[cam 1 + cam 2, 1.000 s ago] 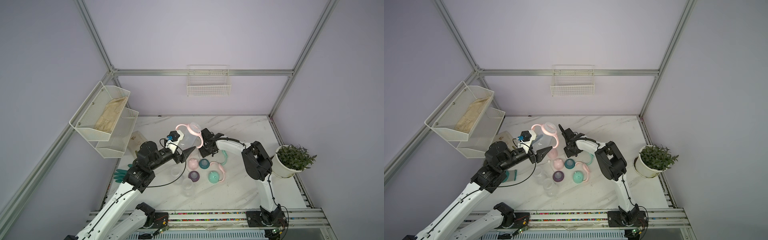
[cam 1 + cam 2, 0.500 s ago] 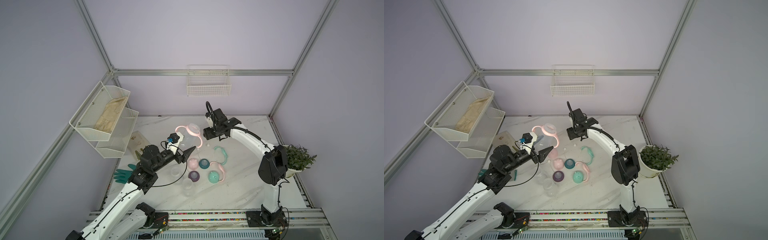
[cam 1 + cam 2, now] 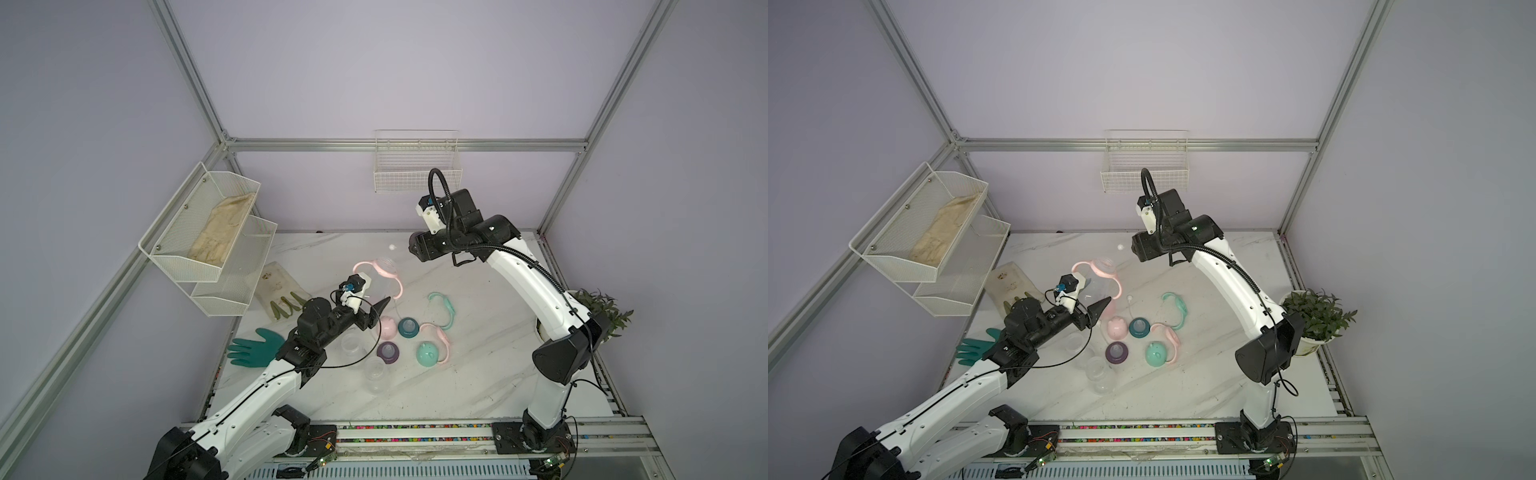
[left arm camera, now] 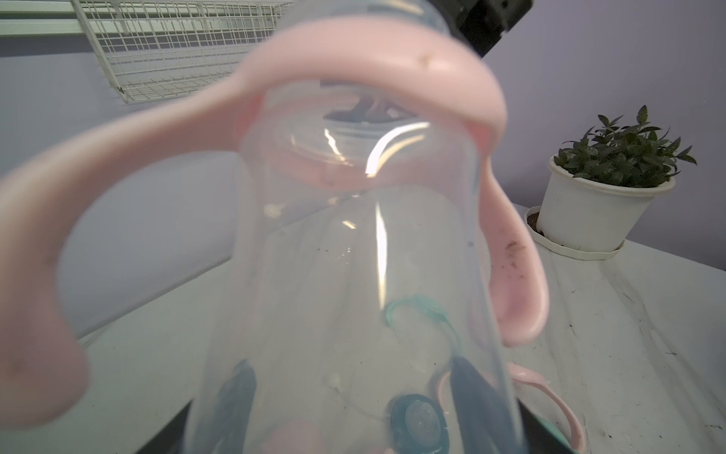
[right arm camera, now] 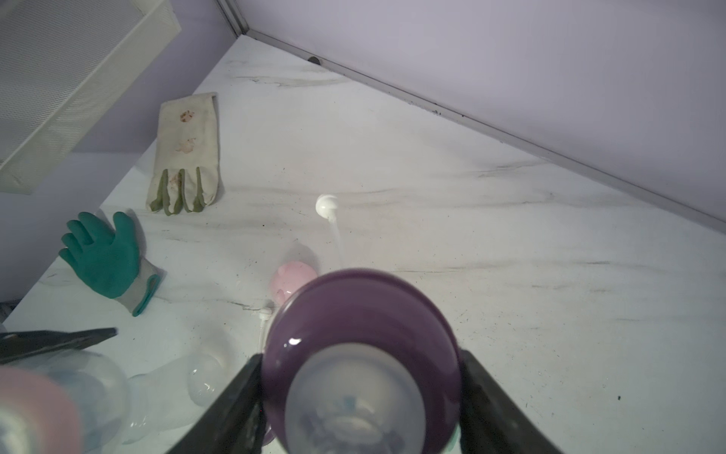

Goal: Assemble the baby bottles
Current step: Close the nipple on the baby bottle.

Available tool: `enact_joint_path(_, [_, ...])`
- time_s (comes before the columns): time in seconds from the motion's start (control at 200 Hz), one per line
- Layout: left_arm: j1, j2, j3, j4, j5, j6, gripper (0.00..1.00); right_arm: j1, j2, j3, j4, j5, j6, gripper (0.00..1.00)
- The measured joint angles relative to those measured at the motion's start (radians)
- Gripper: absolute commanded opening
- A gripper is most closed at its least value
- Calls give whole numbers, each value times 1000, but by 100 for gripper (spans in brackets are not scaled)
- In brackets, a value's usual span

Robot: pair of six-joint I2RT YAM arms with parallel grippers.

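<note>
Left gripper (image 4: 353,397) clamped on a clear bottle (image 3: 379,287) wearing a pink handled ring (image 3: 385,271), held above the middle of the bench (image 3: 478,374). Right gripper (image 5: 363,393) clamped on a purple collar (image 5: 353,314) with its straw (image 5: 334,232) projecting, high over the back-middle of the bench. Two bare bottles (image 3: 351,343) and loose caps (image 3: 428,354) lie mid-bench.

Your left gripper (image 4: 353,401) held one clear bottle (image 4: 353,283) tilted in the air on the far side of the pink dome cap (image 3: 386,326), with a pink two-handled ring (image 4: 393,51) seated round its neck. Your right gripper (image 5: 359,355) held a purple nipple collar (image 5: 353,298), its straw (image 5: 327,205) trailing out, farther beyond that cap. A teal collar (image 3: 409,328) stood just right of the cap. A second purple collar (image 3: 388,352) sat in front of it, and a mint dome cap (image 3: 428,355) front-right, a loose pink ring (image 3: 442,338) just beside that. A mint ring (image 3: 444,309) lay right and beyond, and two bare bottles (image 3: 351,343) front-left.
</note>
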Motion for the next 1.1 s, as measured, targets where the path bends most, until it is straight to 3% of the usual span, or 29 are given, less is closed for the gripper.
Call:
enact_joint_path(0.44, [0,129,-3,30,-9,39,0,26,-18,194,-63,-153,-19,50])
enact_joint_path(1.1, [-1,229,2,85,10,48,0,55,-28,188,-86,-250,-19,48])
